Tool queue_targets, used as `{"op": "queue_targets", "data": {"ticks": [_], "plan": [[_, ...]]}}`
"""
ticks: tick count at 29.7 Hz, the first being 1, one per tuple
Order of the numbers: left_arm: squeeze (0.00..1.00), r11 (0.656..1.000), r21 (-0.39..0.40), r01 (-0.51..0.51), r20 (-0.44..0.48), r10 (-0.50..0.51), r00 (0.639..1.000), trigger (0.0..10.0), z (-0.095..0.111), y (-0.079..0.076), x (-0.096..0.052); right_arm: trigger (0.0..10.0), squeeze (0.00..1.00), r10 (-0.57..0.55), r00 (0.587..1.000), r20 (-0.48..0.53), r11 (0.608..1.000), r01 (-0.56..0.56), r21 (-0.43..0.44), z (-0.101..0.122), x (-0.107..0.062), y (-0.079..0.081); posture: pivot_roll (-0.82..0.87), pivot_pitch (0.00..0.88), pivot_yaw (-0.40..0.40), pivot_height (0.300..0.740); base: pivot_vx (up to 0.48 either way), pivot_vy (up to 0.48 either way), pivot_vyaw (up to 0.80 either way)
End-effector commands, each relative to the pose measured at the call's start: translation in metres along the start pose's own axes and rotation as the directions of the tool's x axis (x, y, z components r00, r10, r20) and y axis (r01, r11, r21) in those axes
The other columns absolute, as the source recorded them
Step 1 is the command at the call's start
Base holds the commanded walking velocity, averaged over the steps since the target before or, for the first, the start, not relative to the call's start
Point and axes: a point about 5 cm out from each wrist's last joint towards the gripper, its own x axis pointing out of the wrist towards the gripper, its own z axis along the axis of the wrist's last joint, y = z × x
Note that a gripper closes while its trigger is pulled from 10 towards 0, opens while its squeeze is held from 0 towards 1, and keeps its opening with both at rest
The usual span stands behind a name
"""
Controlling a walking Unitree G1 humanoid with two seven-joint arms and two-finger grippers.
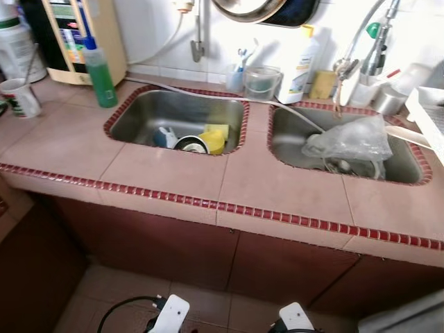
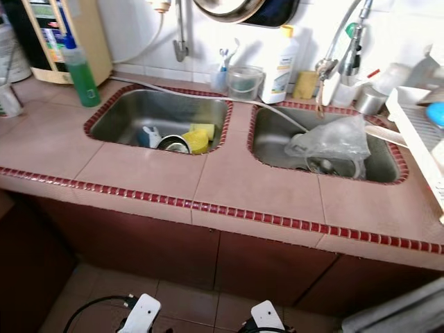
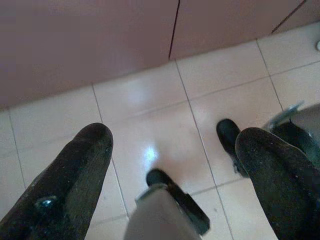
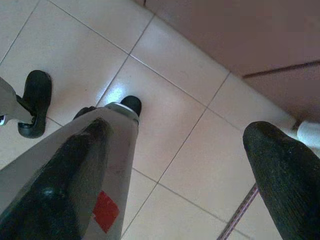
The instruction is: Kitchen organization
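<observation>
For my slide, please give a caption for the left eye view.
Tiled counter with two sinks: sponge in one, plastic bag in the other.

Left gripper [image 3: 175,165] with fingers [image 3: 75,180] spread apart, pale tiled floor [image 3: 145,110] below, reddish cabinet doors [image 3: 90,40] beyond

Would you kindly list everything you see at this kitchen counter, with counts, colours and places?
Sinks: two, steel, set in the pink tiled counter.
Sponge: one, yellow, in the left sink.
Bowl: one, dark, left sink, beside the sponge.
Plastic bag: one, clear, in the right sink.
Bottle: one, green, left of the sinks.
Bottle: one, white, behind the sinks by the wall.
Container: one, clear, behind the sinks.
Left gripper: open, hanging over the floor.
Right gripper: open, hanging over the floor.
</observation>
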Motion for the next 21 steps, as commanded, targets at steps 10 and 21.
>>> {"op": "queue_targets", "data": {"ticks": [10, 21], "plan": [[0.00, 1.000, -0.009, 0.027, -0.012, -0.027, 1.000, 10.0, -0.001, -0.004, 0.000, 10.0, 0.00, -0.025, 0.999, -0.022, 0.998, 0.026, 0.049, -0.006, -0.002, -0.011, 0.00, 0.000, -0.019, 0.740, 0.000, -0.432, -0.53], [0.00, 1.000, -0.004, 0.029, -0.057, -0.030, 0.998, 10.0, -0.021, -0.006, -0.006, 10.0, 0.00, -0.032, 0.998, -0.048, 0.997, 0.035, 0.071, -0.022, -0.005, -0.011, -0.01, 0.000, -0.017, 0.740, 0.000, -0.480, 0.00]]}}
